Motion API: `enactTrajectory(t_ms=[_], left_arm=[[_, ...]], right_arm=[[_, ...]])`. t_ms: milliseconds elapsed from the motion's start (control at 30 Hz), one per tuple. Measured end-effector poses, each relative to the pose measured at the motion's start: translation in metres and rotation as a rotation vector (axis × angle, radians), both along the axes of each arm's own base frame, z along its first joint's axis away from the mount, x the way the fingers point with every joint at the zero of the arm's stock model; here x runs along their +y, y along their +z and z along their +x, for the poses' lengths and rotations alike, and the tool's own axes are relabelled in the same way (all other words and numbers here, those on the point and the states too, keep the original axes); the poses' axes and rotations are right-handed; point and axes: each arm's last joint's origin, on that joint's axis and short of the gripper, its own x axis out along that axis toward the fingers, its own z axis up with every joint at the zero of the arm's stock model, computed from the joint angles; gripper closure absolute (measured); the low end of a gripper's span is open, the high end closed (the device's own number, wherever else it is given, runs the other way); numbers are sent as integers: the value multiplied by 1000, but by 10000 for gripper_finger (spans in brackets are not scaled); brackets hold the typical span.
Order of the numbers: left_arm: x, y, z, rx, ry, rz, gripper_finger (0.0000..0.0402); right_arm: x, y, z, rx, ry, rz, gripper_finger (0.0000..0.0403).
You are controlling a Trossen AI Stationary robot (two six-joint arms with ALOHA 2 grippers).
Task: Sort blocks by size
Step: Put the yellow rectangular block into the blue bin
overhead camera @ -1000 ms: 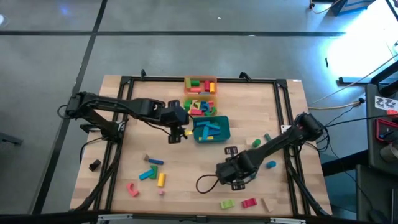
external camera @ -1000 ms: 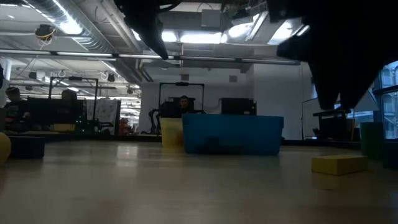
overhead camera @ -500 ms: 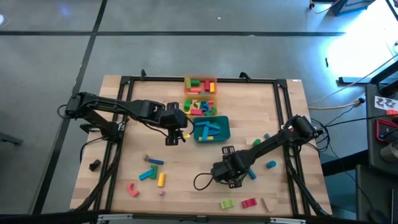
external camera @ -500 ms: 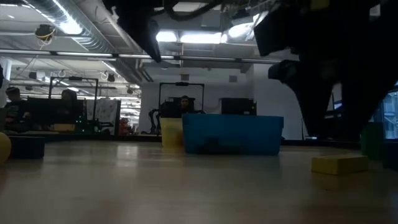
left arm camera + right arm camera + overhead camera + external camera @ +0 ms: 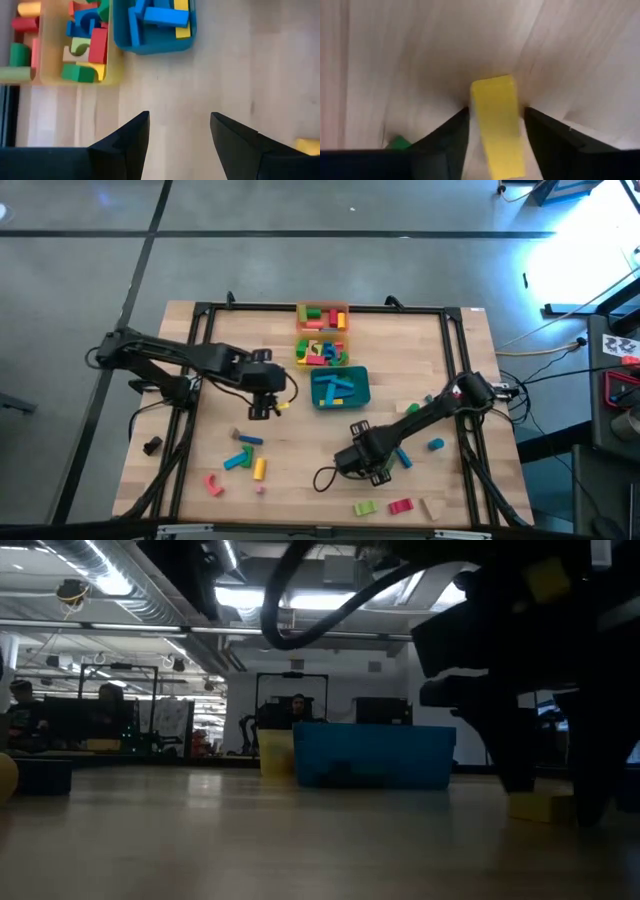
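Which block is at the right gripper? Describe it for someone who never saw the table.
From the teal tray at the table's middle, go toward the front edge to the right gripper. The yellow block lies between its open fingers; the green block lies outside them.

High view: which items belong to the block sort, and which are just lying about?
Job:
- loose blocks
- yellow block, right gripper astride it
- teal tray, yellow tray and orange tray, all holding blocks
- left gripper, open and empty

Lying about:
- dark object at the table's left edge
- cable loop
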Motion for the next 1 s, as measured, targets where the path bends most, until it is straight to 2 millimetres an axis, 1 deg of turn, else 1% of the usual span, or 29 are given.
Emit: enactTrajectory(t_ms=[133,200,300,400,567,667,767,867,1000], left_arm=[[-7,19,-25,-77,52,-60,208],[-10,23,-38,-111,84,-97,208],[-13,23,-55,-132,149,-155,208],[-15,20,-73,-117,219,-202,208],[-20,9,-93,-45,355,-259,208],[-24,0,-98,8,452,-309,208],[-29,-11,-101,63,535,-371,208],[-32,-19,-104,107,607,-403,208],[-35,-26,-107,134,666,-422,208]], right_arm=[[-6,0,3,-1,-15,2,270],[-10,2,4,-2,-24,3,300],[-17,7,10,-2,-41,-7,300],[-27,17,19,-9,-36,-7,300],[-46,45,33,-23,-43,-60,300],[-59,63,40,-48,-15,-139,300],[-74,77,50,-108,23,-214,297],[-93,83,57,-134,38,-280,289],[-120,84,61,-133,10,-342,286]])
